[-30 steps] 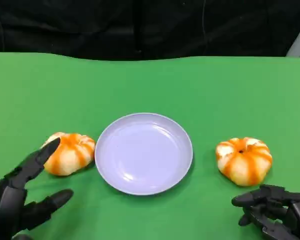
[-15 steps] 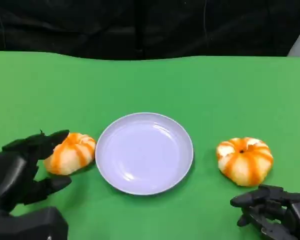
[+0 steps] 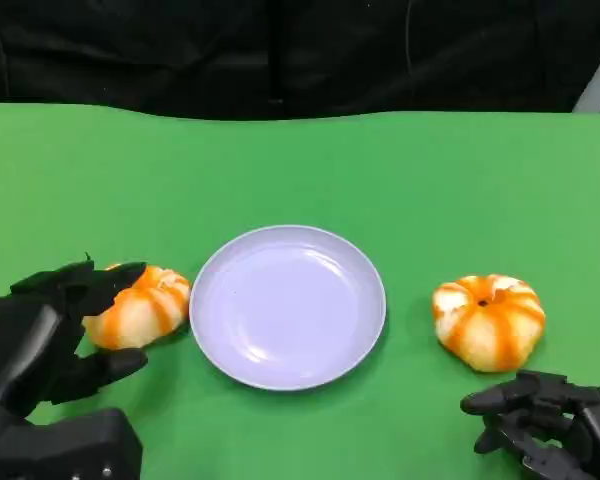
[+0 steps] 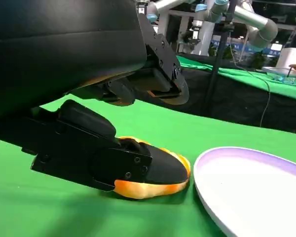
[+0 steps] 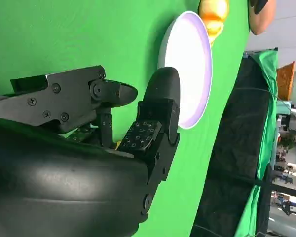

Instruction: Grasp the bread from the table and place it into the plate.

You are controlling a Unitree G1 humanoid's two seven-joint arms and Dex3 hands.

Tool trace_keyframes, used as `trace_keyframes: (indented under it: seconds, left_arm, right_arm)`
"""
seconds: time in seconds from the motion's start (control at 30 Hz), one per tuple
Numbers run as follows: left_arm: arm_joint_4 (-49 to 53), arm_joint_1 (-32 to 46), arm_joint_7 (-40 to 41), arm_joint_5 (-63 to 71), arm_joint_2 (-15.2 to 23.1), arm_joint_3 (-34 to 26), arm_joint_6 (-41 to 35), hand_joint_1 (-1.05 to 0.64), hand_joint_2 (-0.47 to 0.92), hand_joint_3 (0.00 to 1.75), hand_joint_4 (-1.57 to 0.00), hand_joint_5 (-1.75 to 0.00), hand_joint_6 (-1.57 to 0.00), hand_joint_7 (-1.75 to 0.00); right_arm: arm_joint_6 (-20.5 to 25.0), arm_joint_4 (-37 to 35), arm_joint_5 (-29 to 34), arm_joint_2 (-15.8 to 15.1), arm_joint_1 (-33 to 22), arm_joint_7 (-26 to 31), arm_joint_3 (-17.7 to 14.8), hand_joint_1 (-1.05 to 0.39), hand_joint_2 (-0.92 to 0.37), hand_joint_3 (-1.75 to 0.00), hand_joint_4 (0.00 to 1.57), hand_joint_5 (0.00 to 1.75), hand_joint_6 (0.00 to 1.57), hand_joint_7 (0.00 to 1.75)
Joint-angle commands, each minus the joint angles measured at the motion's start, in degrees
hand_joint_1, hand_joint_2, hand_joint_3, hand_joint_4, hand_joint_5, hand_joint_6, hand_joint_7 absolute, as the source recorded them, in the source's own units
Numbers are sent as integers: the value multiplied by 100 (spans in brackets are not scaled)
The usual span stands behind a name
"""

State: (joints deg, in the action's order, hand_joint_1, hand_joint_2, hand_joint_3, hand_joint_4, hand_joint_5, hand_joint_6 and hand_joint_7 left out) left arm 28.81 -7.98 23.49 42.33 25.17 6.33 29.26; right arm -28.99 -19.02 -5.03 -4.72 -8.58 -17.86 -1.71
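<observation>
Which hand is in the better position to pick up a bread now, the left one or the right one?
The left hand. Its fingers already lie over the left bread, which sits right beside the plate. The right hand rests on the table short of the right bread, not touching it.

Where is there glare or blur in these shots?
Head view: soft sheen on the plate, both breads sharp. Left wrist view: the black shell of the left hand looms close and soft, background lab hazy. Right wrist view: near fingers crisp, plate washed pale.
</observation>
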Motion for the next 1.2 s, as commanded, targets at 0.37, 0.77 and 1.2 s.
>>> trace_keyframes:
  seconds: [0.37,0.77,1.2]
  left_arm:
    - [690,-654,114,35,240,357,-149,-78,92,29,-49,0,-62,-2]
    - [3099,-1993,-60,-187,-184,1138,-197,-78,92,46,-49,-1,-62,-1]
    - [3281,-2092,70,-318,-157,1376,-159,-78,92,44,-50,-1,-62,-1]
  right_arm:
    - [-4,93,16,-28,-26,125,-20,1,-92,-37,76,125,96,62]
    - [-109,55,76,-44,-23,205,-7,-1,-92,-37,77,123,96,62]
    - [-115,38,68,-43,-18,205,-13,-1,-92,-36,77,122,96,62]
